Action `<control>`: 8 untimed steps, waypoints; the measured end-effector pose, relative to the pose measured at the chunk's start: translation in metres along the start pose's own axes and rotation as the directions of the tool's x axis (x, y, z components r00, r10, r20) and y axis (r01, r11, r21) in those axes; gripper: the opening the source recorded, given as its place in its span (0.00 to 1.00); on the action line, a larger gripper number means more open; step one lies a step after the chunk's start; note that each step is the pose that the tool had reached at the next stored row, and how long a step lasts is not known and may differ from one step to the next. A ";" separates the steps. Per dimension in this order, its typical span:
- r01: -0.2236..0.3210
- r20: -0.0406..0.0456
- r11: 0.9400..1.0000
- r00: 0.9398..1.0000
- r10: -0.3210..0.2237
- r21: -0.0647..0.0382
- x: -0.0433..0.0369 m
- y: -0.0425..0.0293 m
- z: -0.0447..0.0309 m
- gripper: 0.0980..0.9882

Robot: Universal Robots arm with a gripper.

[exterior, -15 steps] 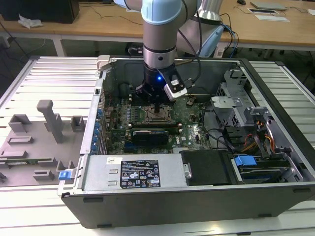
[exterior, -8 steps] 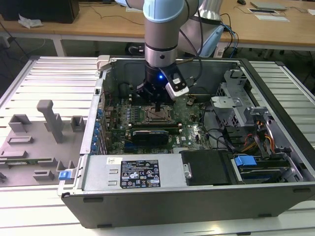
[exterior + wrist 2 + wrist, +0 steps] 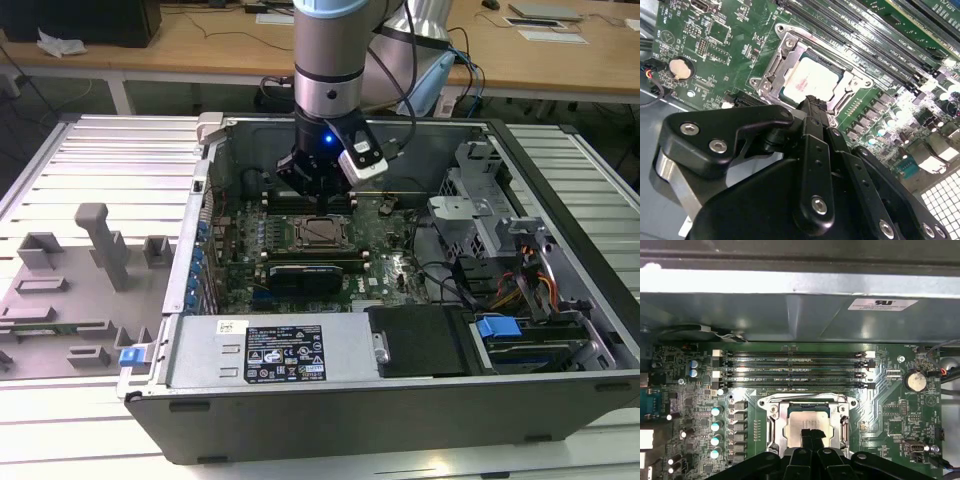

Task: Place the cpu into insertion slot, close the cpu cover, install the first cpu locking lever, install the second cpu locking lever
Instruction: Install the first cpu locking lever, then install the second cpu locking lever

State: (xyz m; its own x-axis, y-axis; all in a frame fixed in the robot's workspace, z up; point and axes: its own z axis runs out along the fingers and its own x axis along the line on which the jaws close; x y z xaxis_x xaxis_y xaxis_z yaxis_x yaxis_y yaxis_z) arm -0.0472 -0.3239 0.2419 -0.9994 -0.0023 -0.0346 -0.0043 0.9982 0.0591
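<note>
Silvery metal marks the chip (image 3: 806, 421), which sits flat in its socket (image 3: 790, 75) on the green board (image 3: 890, 410), with the thin metal cover frame (image 3: 778, 426) lying down around it and the chip face showing through the window. In the exterior view the chip (image 3: 322, 232) lies mid-board inside the open computer case (image 3: 560, 200). By judgement the chip is light, stiff and fragile, best taken by its edges, never pressed on its face; the cover is thin, springy sheet metal. The gripper (image 3: 812, 102) hangs just above the chip. Its fingertips (image 3: 812, 434) are pressed together, clenched on nothing, and contact with the chip cannot be confirmed.
</note>
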 end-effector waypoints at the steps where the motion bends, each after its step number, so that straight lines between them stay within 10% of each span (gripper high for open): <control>1: 0.000 0.000 1.000 1.000 0.000 0.000 0.0000 0.0000 -0.0001 0.01; 8: 0.000 0.000 1.000 1.000 0.000 0.001 0.0000 0.0000 -0.0001 0.01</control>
State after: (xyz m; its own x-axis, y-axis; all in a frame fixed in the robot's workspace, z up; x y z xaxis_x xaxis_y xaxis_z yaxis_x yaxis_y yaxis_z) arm -0.0472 -0.3239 0.2420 -0.9994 -0.0023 -0.0345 -0.0043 0.9983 0.0580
